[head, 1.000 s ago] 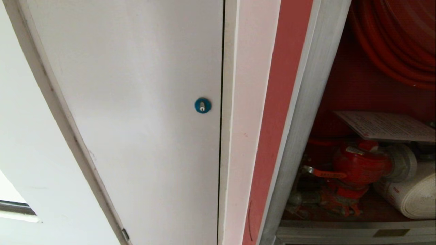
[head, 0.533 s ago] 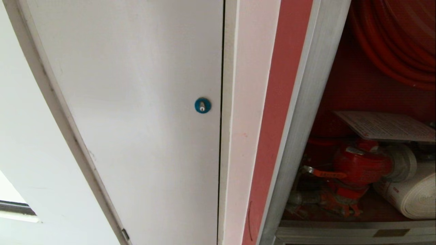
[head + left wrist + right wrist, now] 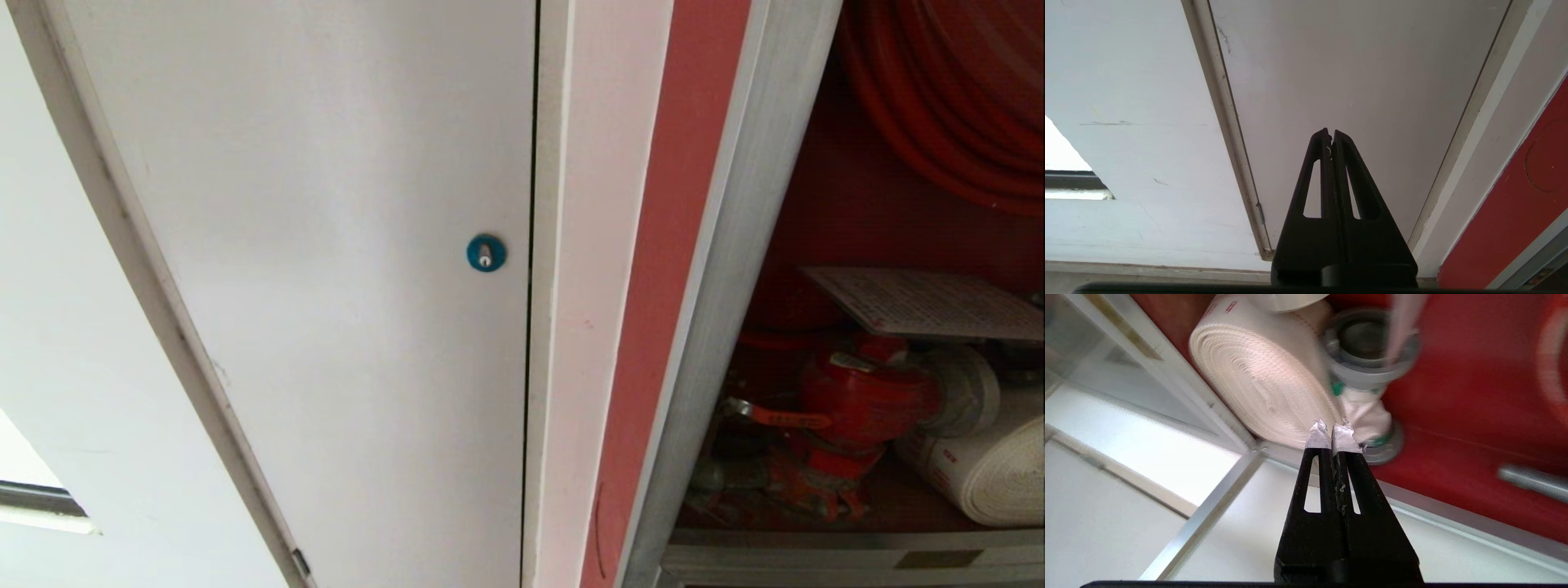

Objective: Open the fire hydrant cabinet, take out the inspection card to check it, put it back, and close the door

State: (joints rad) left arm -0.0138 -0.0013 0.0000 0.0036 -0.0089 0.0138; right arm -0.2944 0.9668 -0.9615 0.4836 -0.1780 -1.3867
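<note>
- Fire hydrant cabinet (image 3: 739, 245): open, right of frame; inspection card (image 3: 927, 302) lies above red valve (image 3: 865, 396).
- Right claw (image 3: 1329, 435): clenched, empty (near rolled white hose (image 3: 1257, 375)).
- Left claw (image 3: 1330, 134): clenched, empty.

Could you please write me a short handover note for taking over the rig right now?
Left pincer: shut, empty, parked before the white door.
Right pincer: shut, empty, pointing at the rolled white hose inside the fire hydrant cabinet.
Inspection card: lying above the red valve.
Done: cabinet stands open.
Left: whether the card was already checked cannot be told; the glass door remains to be closed.
</note>
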